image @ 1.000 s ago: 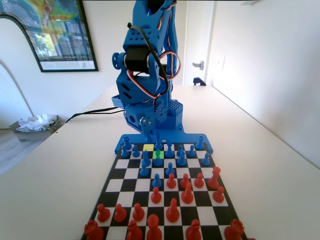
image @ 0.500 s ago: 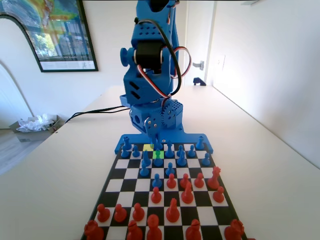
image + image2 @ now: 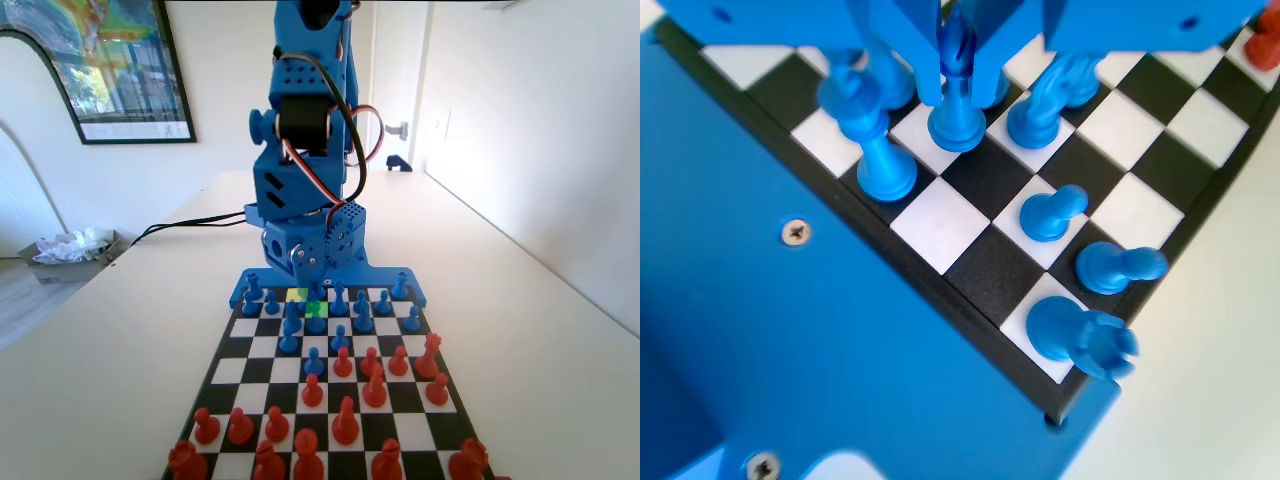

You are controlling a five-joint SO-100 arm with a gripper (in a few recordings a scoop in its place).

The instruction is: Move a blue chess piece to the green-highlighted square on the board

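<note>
In the wrist view the gripper [image 3: 958, 60] hangs at 12 o'clock, jaws a little apart on either side of the blue chess piece [image 3: 957, 105]; actual grip cannot be told. The piece stands upright on the board [image 3: 985, 180], point up, long axis vertical. In the fixed view it stands on the green-highlighted square [image 3: 317, 309].

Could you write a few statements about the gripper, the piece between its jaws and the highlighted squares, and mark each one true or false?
1. In the wrist view the gripper has a jaw on each side of the blue chess piece. True.
2. The piece between the jaws is red. False: it is blue; the red pieces stand at the near end of the board in the fixed view.
3. In the fixed view the green-highlighted square lies just right of a yellow square. False: it lies one row nearer the camera and to the right, diagonally.
4. The blue chess piece stands upright with its base on the board. True.
5. The gripper hangs over the red end of the board. False: it is low over the blue rows beside the arm's base.
</note>
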